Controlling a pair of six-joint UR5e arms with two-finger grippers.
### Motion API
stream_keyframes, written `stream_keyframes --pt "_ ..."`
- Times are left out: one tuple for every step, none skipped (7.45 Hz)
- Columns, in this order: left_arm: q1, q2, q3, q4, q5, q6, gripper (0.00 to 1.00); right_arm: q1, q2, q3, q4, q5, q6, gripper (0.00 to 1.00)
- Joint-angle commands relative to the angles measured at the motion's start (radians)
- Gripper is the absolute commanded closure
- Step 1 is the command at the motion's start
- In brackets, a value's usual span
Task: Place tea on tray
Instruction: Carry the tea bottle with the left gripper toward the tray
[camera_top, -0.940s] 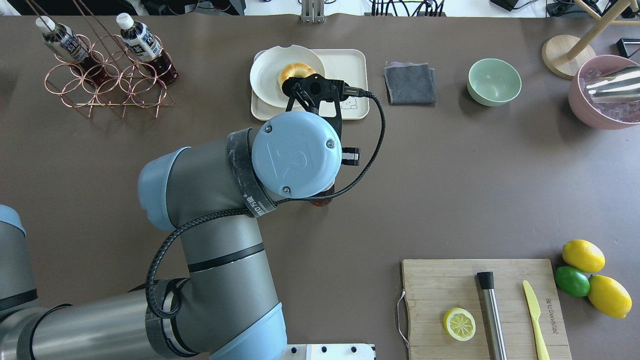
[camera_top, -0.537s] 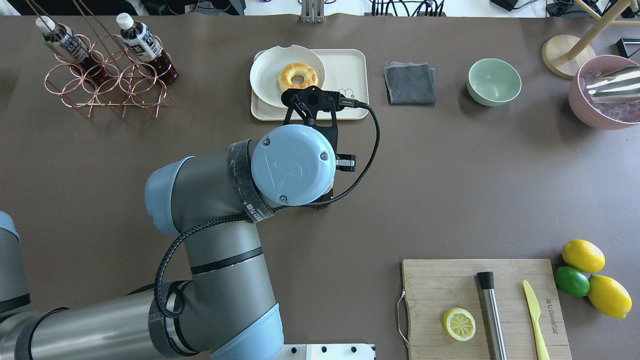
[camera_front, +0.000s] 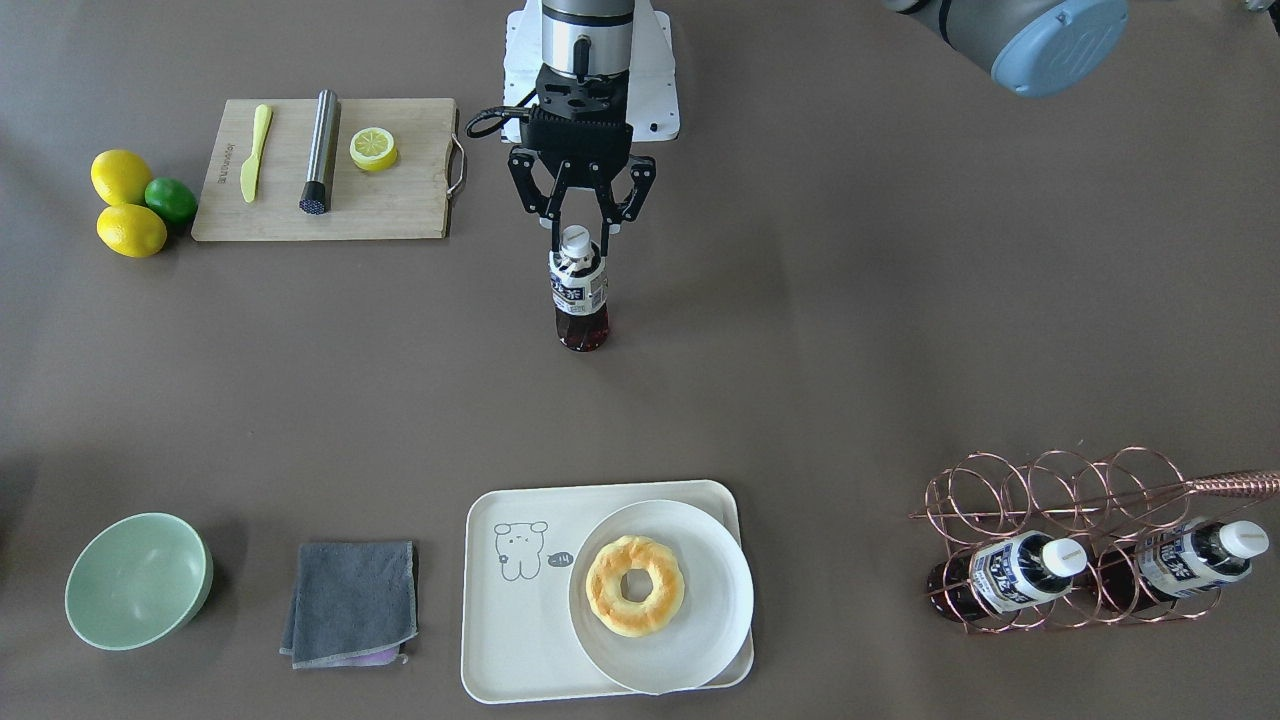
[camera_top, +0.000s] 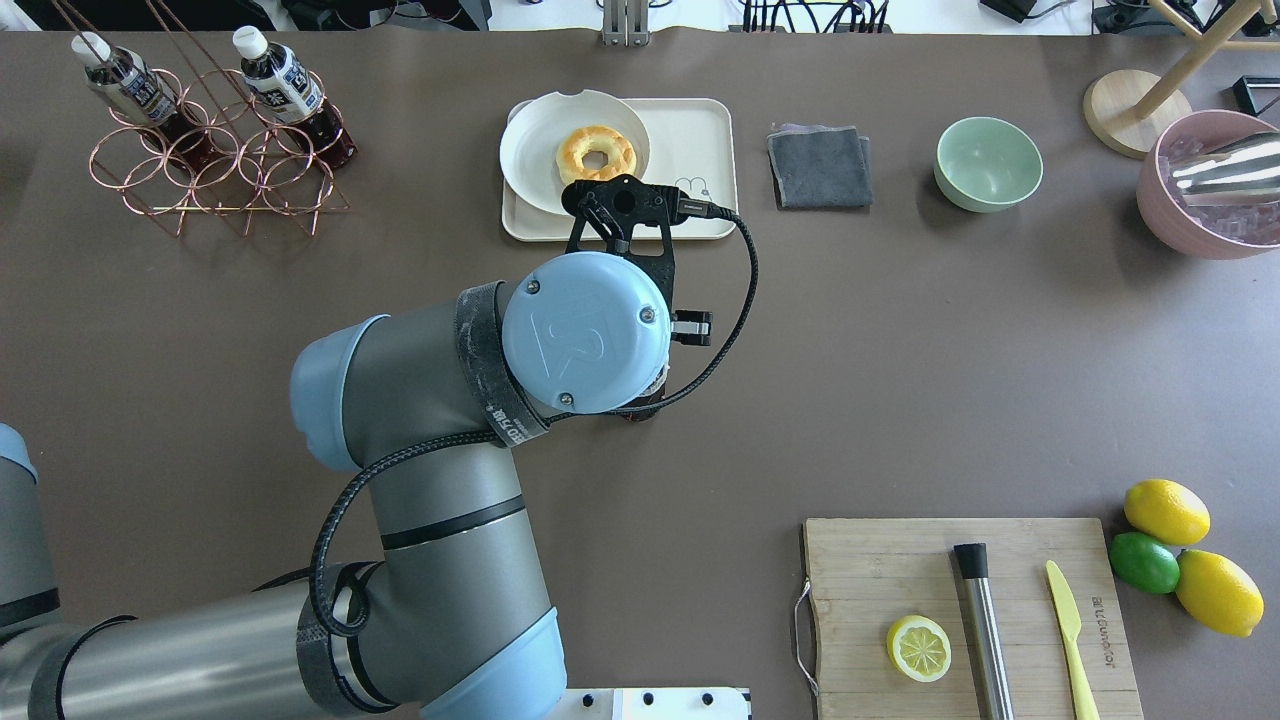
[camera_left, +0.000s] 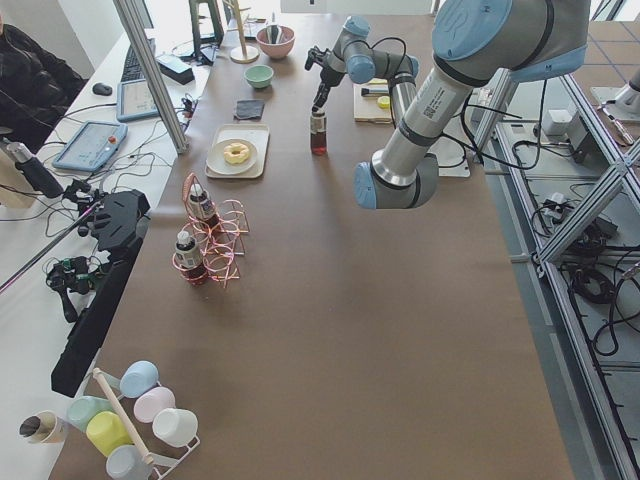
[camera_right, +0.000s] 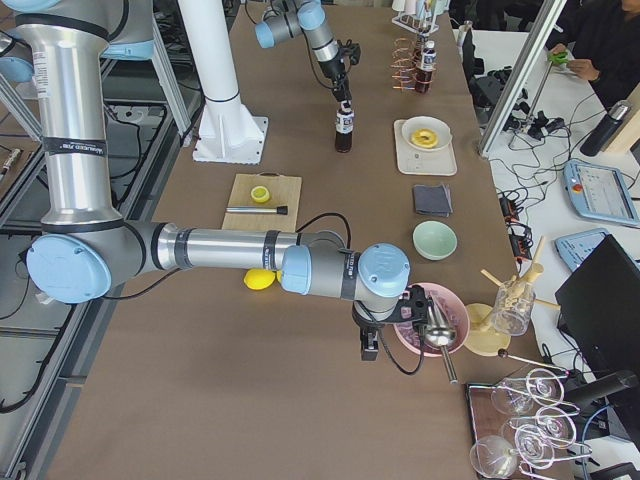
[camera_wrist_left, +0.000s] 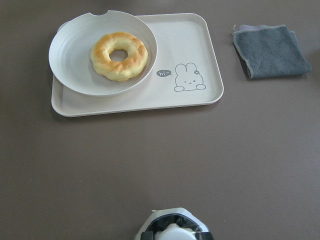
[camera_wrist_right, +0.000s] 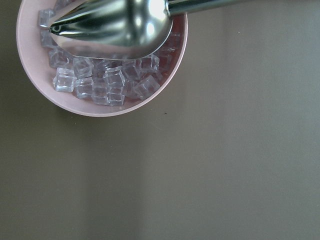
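Note:
A tea bottle (camera_front: 578, 295) with a white cap stands upright on the brown table, well short of the tray (camera_front: 510, 620). My left gripper (camera_front: 579, 245) points down over it, open, one finger on each side of the cap with a small gap. In the overhead view the wrist hides all but a sliver of the bottle (camera_top: 640, 411). The left wrist view shows the cap (camera_wrist_left: 172, 231) at the bottom edge and the tray (camera_wrist_left: 190, 45) ahead. My right gripper (camera_right: 368, 345) hangs beside the pink ice bowl (camera_right: 450, 310); I cannot tell whether it is open.
A white plate (camera_front: 700, 620) with a doughnut (camera_front: 634, 585) covers one half of the tray. Two more tea bottles (camera_front: 1020, 583) lie in a copper wire rack (camera_front: 1080, 480). A grey cloth (camera_front: 350, 600), a green bowl (camera_front: 137, 580) and a cutting board (camera_front: 400, 210) are nearby.
My left wrist has come down slightly. The bottle has been lowered onto the table.

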Motion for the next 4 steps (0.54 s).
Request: stream_keyframes --pt "-0.001 0.0 -0.012 0.001 -0.003 0.0 0.02 0.0 0.0 0.0 -0.001 0.0 0.0 0.0" --pt "-0.004 0.0 -0.024 0.002 -0.006 0.0 0.02 0.0 0.0 0.0 -0.001 0.0 0.0 0.0" --pt "-0.008 -0.001 -0.032 0.004 -0.011 -0.003 0.02 0.0 0.001 0.0 -0.001 0.0 0.0 0.0" --pt "-0.033 0.002 -0.029 0.001 -0.006 -0.012 0.02 0.0 0.003 0.0 0.0 0.0 0.0 0.0"
